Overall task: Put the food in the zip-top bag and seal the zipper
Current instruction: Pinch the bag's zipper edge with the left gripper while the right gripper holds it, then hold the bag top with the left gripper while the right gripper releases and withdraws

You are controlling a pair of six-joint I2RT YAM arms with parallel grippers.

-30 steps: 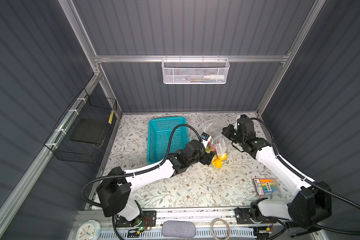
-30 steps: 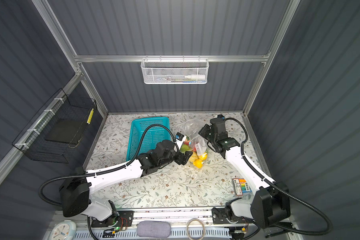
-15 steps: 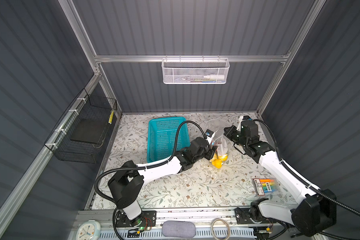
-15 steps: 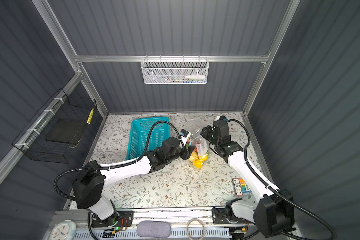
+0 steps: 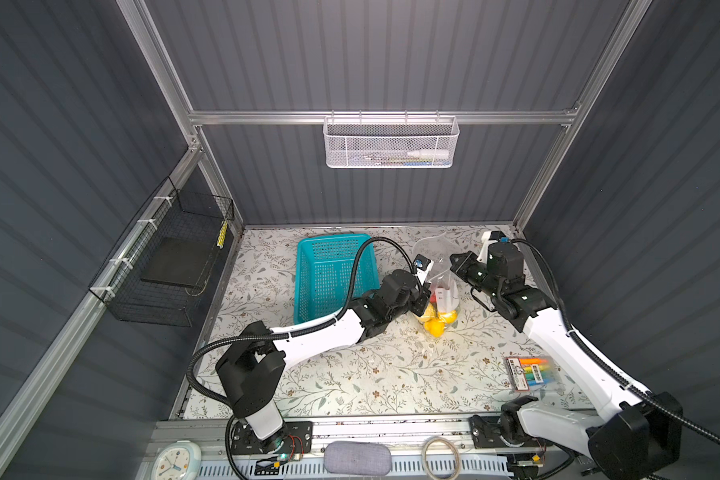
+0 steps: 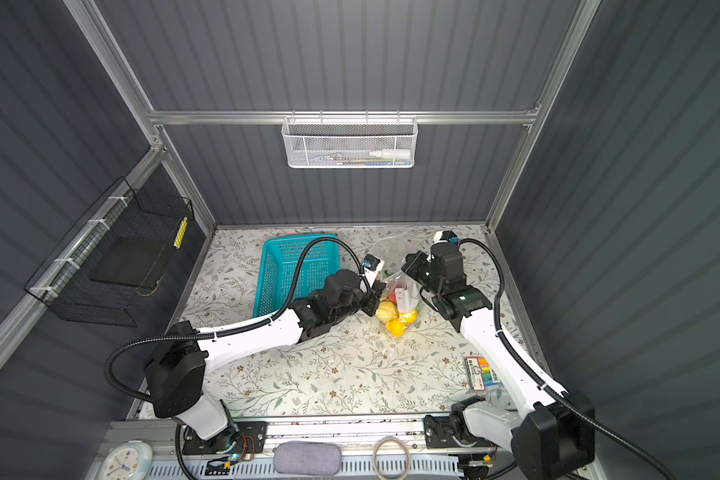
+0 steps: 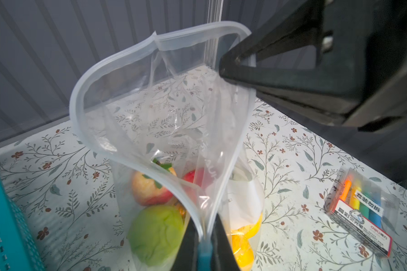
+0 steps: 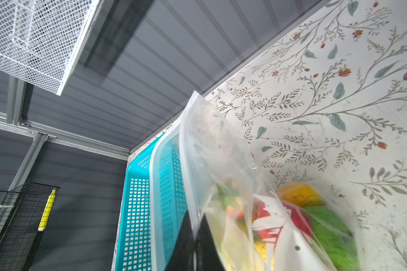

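Since left hand (image 7: 205, 233) has just clamped shut on blue slider (image 7: 205, 258) of zipper (image 7: 79, 101), right hand (image 8: 194, 237) pinching far rim, bag (image 7: 165, 112) stands between hands, food (image 7: 155, 234) inside, below left hand; mouth gaping, sealing pull likely next.

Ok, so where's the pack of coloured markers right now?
In both top views the marker pack lies flat on the near right part of the table, beside the right arm, well apart from the zip-top bag further back.
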